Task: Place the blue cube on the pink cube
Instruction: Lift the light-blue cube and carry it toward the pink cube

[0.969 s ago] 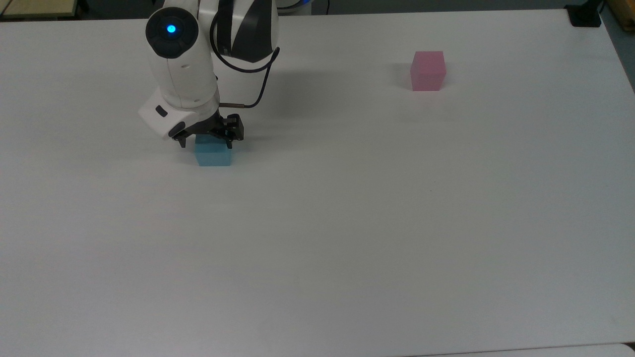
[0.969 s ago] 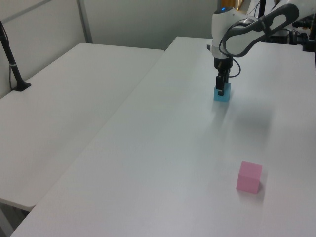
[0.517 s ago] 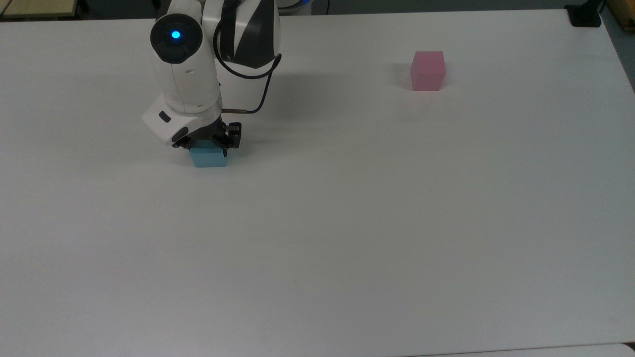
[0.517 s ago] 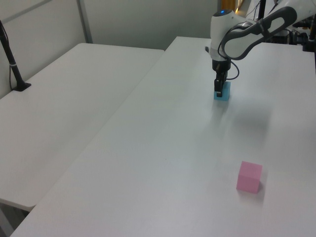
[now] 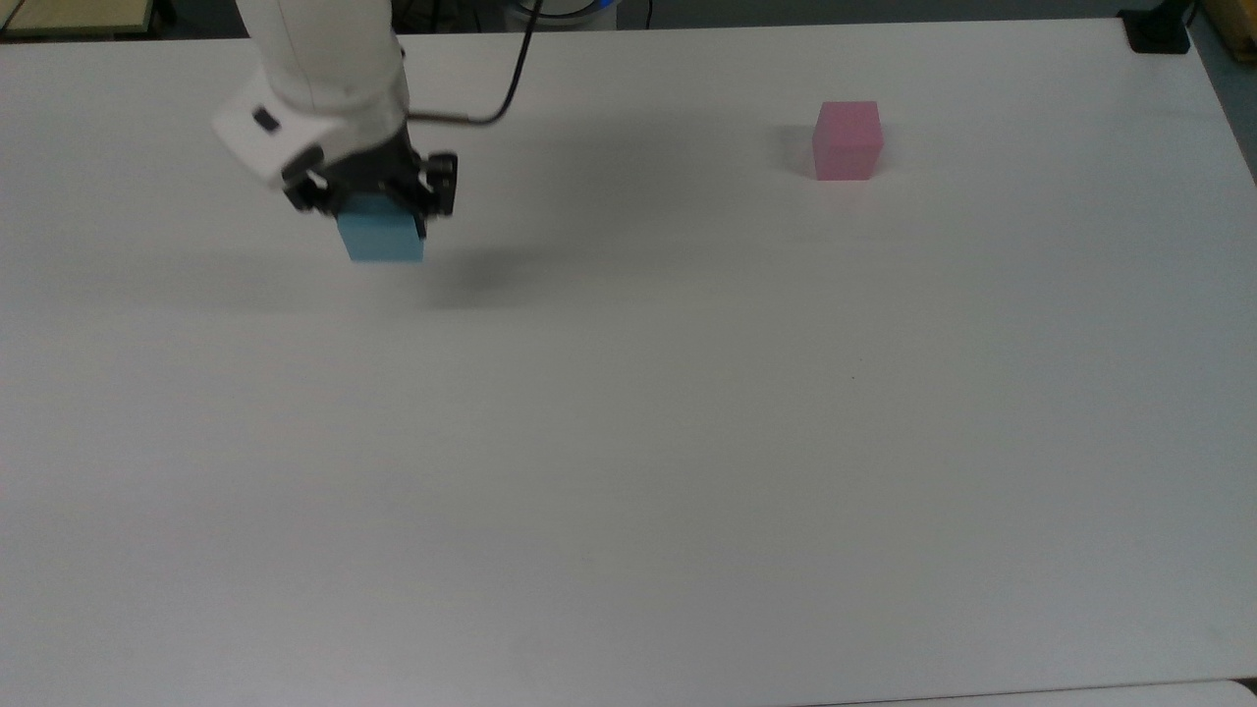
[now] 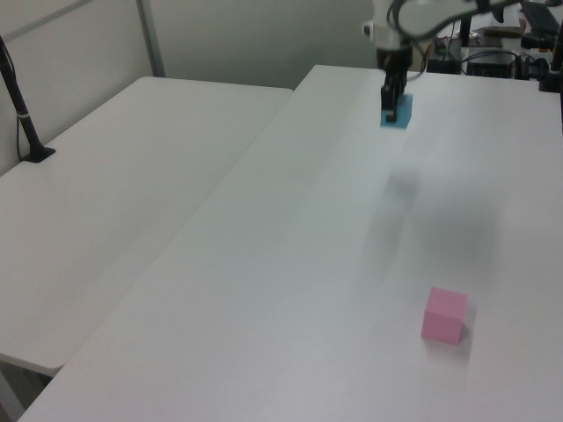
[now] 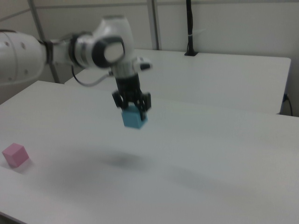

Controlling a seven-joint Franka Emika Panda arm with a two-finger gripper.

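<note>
My pincer (image 5: 378, 206): clamped on the blue cube (image 5: 381, 239).
Blue cube: hung in my grip above the white table (image 5: 628, 442).
Pink cube (image 5: 847, 140): sat on the table, well apart toward the top view's right.

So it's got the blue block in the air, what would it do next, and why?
Probably carry it sideways toward the pink cube: the gripper holds the blue cube clear above the table, its shadow below, with the pink cube far off at the top view's right.

2 white tables (image 6: 290, 264), pale walls.
Second table (image 6: 106, 167) sits beside the first, a narrow gap between; black pole (image 6: 22, 114) stands on it; grey partition wall (image 6: 246, 35) behind.
</note>
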